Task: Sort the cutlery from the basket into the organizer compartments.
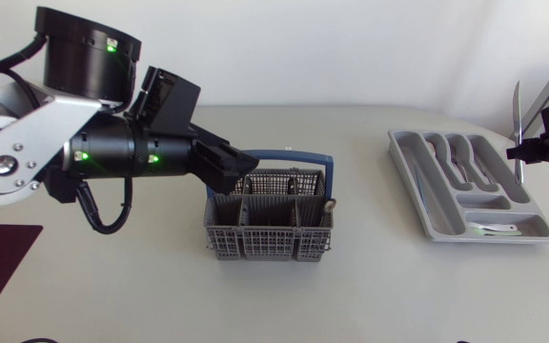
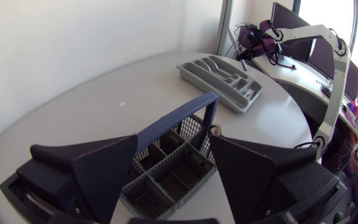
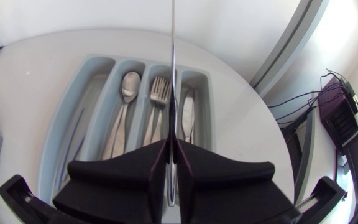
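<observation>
knife (image 3: 173, 74) is standing upright, gripped from both sides by the right hand (image 3: 172, 152), its blade pointing up above the organizer (image 3: 55, 143) (a spoon (image 3: 128, 87) and fork (image 3: 159, 90) are lying in compartments beneath). left hand (image 2: 173, 140) is hanging released, fingers spread, just above the basket (image 2: 166, 186) on the worktop (image 2: 104, 93).

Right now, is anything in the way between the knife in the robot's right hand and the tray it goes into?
Nothing visible. The right hand is shut on the knife, held above the organizer, with only open air between them. Another knife already lies in an end compartment.
</observation>
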